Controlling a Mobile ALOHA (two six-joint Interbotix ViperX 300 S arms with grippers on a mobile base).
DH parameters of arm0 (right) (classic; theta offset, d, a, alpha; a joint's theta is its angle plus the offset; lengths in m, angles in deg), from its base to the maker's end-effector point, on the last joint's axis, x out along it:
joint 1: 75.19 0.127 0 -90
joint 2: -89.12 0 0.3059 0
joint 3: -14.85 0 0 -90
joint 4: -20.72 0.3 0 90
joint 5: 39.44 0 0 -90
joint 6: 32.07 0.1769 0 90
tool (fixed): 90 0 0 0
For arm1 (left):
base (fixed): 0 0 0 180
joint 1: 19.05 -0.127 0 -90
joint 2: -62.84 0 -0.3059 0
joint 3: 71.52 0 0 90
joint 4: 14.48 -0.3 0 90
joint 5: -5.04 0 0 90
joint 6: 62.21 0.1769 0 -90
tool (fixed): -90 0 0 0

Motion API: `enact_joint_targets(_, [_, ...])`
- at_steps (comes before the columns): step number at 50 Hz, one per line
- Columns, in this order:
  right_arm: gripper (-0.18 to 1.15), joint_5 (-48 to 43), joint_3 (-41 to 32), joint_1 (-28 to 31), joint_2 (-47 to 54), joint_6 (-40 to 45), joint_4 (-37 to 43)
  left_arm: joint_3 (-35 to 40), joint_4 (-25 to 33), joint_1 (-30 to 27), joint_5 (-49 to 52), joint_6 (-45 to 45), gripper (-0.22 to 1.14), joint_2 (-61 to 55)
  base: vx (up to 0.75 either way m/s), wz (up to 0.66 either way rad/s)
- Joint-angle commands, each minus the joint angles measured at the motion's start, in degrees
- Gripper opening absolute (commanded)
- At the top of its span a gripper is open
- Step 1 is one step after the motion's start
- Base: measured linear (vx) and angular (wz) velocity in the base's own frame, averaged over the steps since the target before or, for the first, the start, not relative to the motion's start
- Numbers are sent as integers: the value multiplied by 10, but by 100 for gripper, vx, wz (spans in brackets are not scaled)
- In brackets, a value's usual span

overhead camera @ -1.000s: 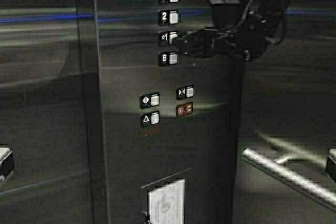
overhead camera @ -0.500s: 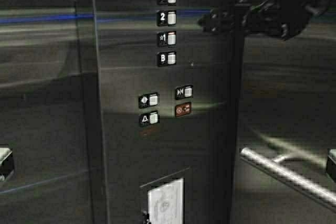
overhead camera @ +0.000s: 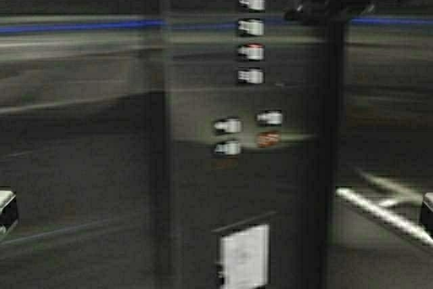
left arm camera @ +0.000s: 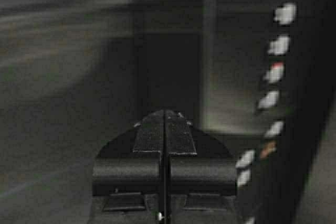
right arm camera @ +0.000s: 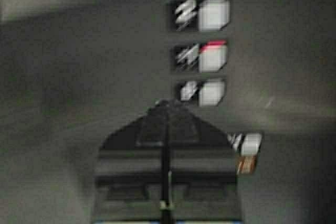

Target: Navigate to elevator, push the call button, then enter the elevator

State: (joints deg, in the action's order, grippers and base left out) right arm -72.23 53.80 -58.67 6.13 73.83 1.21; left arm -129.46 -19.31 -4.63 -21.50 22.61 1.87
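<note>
I am inside the elevator cab, facing its dark steel wall [overhead camera: 81,133]. The doors and the call button are out of view. A dark steel panel [overhead camera: 196,187] holds a column of floor buttons [overhead camera: 250,27]. One of them [overhead camera: 252,51] shows a red light, also seen in the right wrist view [right arm camera: 212,56]. My right gripper [overhead camera: 292,6] is raised at the top right, shut and empty, a little way off the panel [right arm camera: 167,104]. My left gripper [left arm camera: 164,113] is shut and empty, held high and pointing at the cab wall.
Lower on the panel sit several more buttons [overhead camera: 228,126], one of them orange [overhead camera: 268,139], and a white card [overhead camera: 243,256]. A tubular handrail [overhead camera: 382,216] runs along the right wall. Parts of my frame show at both lower edges [overhead camera: 5,211].
The whole scene has shifted right in the high view: the robot has moved. My right gripper has drawn back from the floor buttons and risen to the top right.
</note>
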Motion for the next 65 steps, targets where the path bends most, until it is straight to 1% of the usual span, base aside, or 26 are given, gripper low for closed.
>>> enact_joint_targets(1, [6,73,4,11,-66,1,2,12,4,-1,-1,-8,3,3,-9,32])
enact_joint_targets(9, [6,160,4,33,-110,2,3,11,5,-1,0,-18,3,1,-12,34])
enact_joint_targets(19, [6,207,-20,44,-114,11,18,9,5,-1,1,-17,3,0,-19,29])
enact_joint_targets(43, [6,213,-46,46,-95,51,24,4,5,-1,1,-7,3,-10,-25,7])
enact_joint_targets(48, [6,213,-40,58,-105,53,25,4,5,-1,1,-7,3,-11,-31,14])
enact_joint_targets(56, [6,213,-40,99,-119,52,24,4,5,-1,1,-10,3,-12,-28,20])
enact_joint_targets(65, [6,214,-40,103,-122,51,25,7,5,-1,1,-10,3,-20,-25,26])
